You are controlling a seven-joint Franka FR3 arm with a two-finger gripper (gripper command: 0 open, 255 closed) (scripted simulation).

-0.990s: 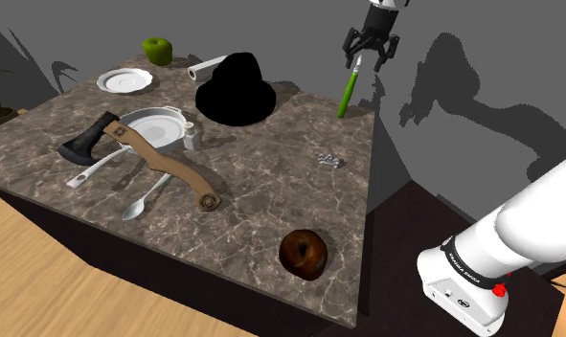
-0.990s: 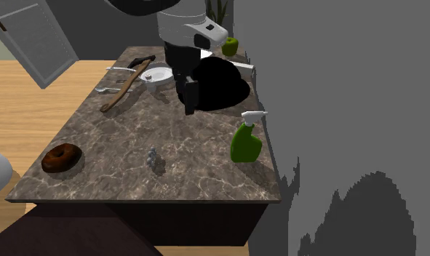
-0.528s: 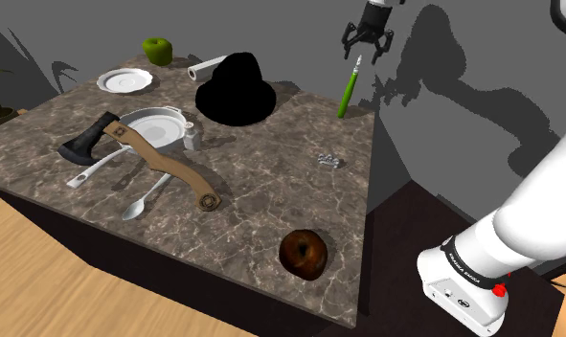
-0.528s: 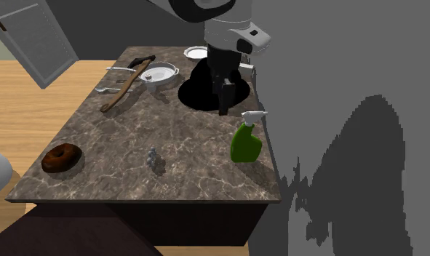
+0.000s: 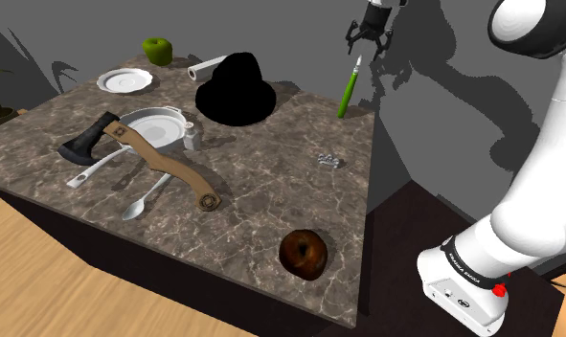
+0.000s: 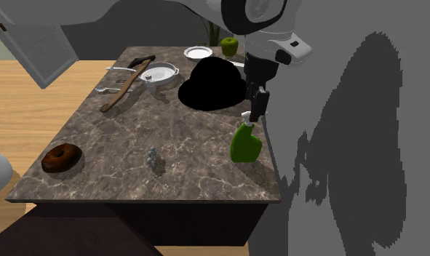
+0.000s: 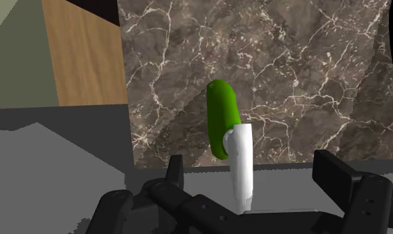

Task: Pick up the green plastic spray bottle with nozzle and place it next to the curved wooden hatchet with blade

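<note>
Gripper (image 5: pixel 371 36) hangs above the green spray bottle (image 5: pixel 346 91) in the shoulder view; the bottle stands at the marble table's (image 5: pixel 271 182) far edge, well apart from the hatchet (image 5: pixel 147 153). The second exterior view puts the gripper just over the white nozzle (image 6: pixel 251 117). In the wrist view, the fingers (image 7: pixel 173 174) are spread wide either side of the nozzle, untouching.

The white arm (image 5: pixel 525 191) is standing up from its base (image 5: pixel 465 280) at about 4 o'clock in the shoulder view, bending at an elbow (image 5: pixel 532 24) near 1 o'clock and stretching level toward 12 o'clock. The black pincer (image 5: pixel 372 38) is hanging from its end, pointing straight down over the counter. In the wrist view its two fingers (image 7: pixel 175 171) are standing wide apart, gripping nothing
</note>
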